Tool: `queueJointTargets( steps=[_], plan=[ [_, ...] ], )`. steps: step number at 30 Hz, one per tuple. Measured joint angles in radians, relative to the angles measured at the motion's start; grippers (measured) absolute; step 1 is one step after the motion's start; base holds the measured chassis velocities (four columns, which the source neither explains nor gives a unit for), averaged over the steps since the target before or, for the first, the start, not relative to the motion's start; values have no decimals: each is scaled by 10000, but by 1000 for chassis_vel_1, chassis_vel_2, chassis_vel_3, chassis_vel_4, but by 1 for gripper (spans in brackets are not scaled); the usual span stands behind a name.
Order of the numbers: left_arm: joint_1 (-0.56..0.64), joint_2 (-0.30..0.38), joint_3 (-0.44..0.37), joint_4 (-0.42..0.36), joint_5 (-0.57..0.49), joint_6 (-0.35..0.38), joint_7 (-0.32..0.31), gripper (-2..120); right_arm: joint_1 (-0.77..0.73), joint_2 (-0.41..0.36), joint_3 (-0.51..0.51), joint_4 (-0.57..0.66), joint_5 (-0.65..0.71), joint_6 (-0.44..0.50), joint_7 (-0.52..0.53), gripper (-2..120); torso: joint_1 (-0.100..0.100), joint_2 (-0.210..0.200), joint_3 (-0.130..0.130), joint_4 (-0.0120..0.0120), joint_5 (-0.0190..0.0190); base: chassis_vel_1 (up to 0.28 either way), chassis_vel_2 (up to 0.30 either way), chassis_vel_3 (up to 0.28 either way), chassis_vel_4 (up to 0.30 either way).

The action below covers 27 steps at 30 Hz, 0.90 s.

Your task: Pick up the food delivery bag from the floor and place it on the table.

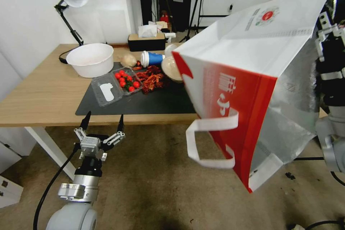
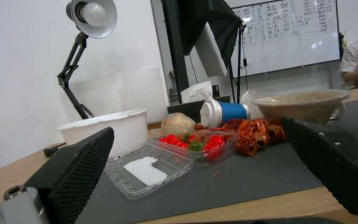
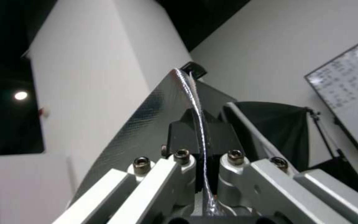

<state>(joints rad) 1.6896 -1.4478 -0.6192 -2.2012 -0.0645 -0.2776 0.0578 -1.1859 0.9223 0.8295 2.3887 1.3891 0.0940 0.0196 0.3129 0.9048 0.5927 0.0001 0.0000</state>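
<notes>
The food delivery bag (image 1: 251, 79) hangs tilted in the air above the floor (image 1: 151, 187), at the table (image 1: 43, 97) front edge, pinched by the right gripper (image 3: 199, 130). The left gripper (image 1: 103, 121) is spread open below that edge. A clear box (image 1: 118, 84) holds tomatoes.

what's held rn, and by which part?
Right gripper pinches the food delivery bag by its foil-lined top edge, hanging tilted. Left gripper is open, empty.

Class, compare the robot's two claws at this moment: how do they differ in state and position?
The left claw is open and empty; the right claw is shut on the food delivery bag wall. The left claw sits low at the table edge; the right holds the tilted bag above the floor.
</notes>
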Motion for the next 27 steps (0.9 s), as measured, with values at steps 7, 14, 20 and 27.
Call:
queueJointTargets(
  steps=[7,14,20,27],
  plan=[
    [24,-65,62,26,99,-53,69,100,562,-64,-122,-314,163,91,1456,0,-1,-1,0,0,0,0,0,0,0],
    [24,-84,94,98,168,-109,142,100,1112,-248,-153,-992,149,59,2741,0,-1,-3,-1,0,0,0,0,0,0],
    [28,-83,126,147,188,-139,156,100,1266,-327,-188,-1553,-199,-192,3688,0,-1,-3,-1,0,2,0,0,0,0],
    [18,-35,197,225,215,-173,210,100,1415,-608,-128,-2250,-583,-345,4042,0,-1,-4,-1,-1,0,0,0,0,0]
  ],
)
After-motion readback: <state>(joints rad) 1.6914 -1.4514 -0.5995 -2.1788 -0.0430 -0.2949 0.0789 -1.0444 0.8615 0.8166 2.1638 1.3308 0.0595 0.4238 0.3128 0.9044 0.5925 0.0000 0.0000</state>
